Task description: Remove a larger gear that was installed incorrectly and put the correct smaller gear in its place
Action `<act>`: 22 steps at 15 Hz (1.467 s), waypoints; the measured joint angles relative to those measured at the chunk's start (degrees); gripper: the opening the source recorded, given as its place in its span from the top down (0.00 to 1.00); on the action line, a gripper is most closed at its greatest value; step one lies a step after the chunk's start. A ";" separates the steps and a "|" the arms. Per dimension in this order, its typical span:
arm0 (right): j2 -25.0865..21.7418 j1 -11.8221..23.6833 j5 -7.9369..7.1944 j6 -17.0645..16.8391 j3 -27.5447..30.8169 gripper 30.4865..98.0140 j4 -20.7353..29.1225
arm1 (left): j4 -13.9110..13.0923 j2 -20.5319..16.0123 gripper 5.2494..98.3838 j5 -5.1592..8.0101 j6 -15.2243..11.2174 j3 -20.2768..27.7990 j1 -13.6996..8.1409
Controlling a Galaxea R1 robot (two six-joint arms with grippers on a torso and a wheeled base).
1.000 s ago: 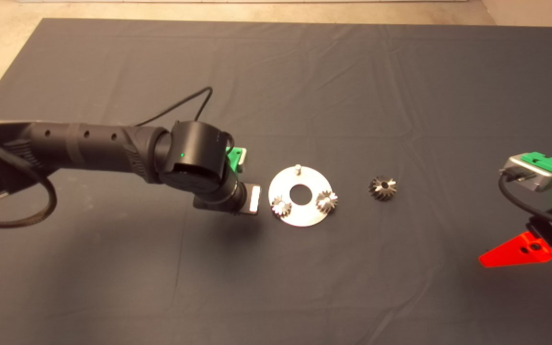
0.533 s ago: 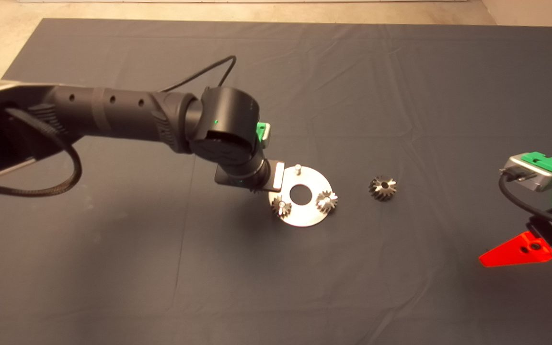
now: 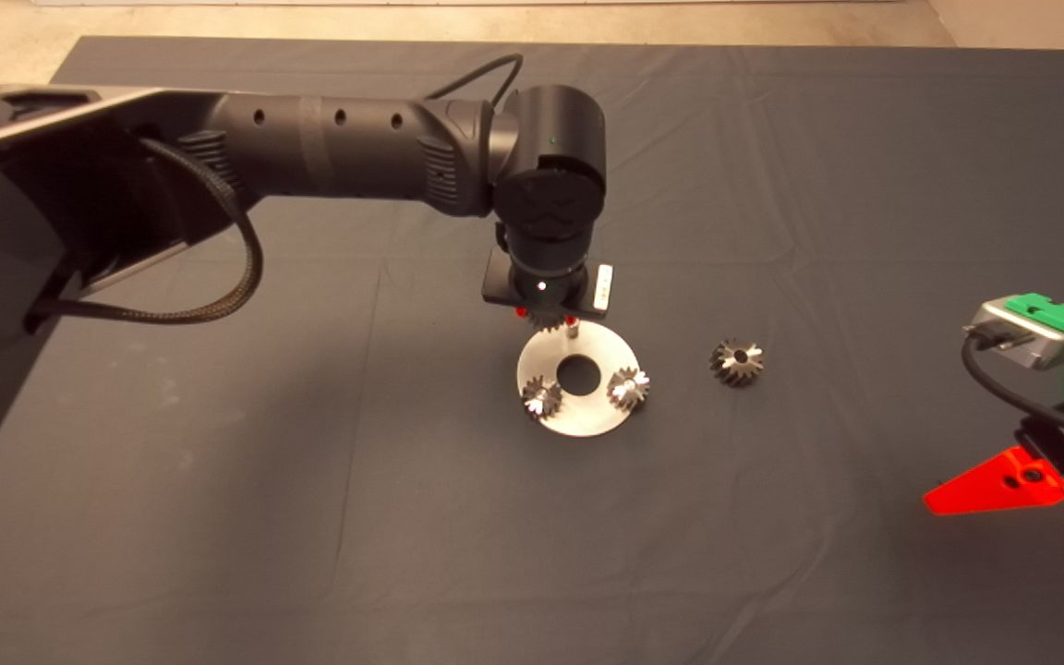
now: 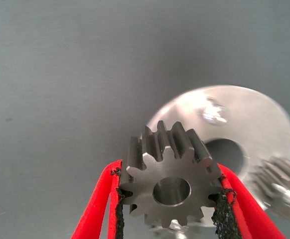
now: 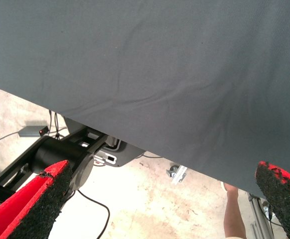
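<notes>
— Four gears in all: three small and bright, one darker and bulkier. Whereabouts of the smaller gear (image 4: 170, 181)?

— Between the red fingers of the left gripper (image 3: 546, 317), clenched by the black pads (image 4: 119, 214) on opposite sides of its teeth. Bore facing the wrist camera. Raised over the far rim of the round silver plate (image 3: 578, 417), right by the one bare pin (image 3: 573, 322). Cannot tell whether touching that pin or just above it.

— And the larger gear (image 3: 736, 361)?

— Lying alone on the dark mat (image 3: 218, 462), beside the plate on the right arm's side, apart from its rim. Touched by neither claw.

— Counted on the plate?

— Two mounted gears (image 3: 541, 397) (image 3: 628, 387), each on its own pin, at the near edge, either side of the big centre hole. One plate only.

— Right gripper (image 5: 162, 179)?

— Parked at the lower right edge of the head view, well apart from the plate. Fingers spread wide, holding nothing, only mat edge and floor between them in the wrist view.
</notes>
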 measured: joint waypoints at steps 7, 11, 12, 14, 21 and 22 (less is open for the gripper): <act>0.15 -0.01 0.00 0.00 0.00 0.00 0.00 | -4.60 1.62 0.69 0.05 3.33 -5.63 0.00; 0.15 0.01 0.01 0.00 0.00 0.00 0.00 | -5.23 1.80 0.69 0.19 3.94 -6.53 -0.02; 0.15 0.00 0.00 0.00 0.00 0.00 0.00 | -5.23 1.99 0.69 0.21 4.05 -6.59 -0.07; 0.15 0.02 0.00 0.00 0.00 0.00 0.00 | -5.45 2.30 0.69 0.19 4.16 -6.62 -0.30; 0.13 0.00 0.01 0.01 0.00 0.00 0.02 | -5.49 2.28 0.69 0.16 5.10 -6.68 -0.30; 0.15 0.00 0.00 0.00 0.00 0.00 0.02 | -5.50 2.30 0.69 0.18 5.28 -6.79 -0.30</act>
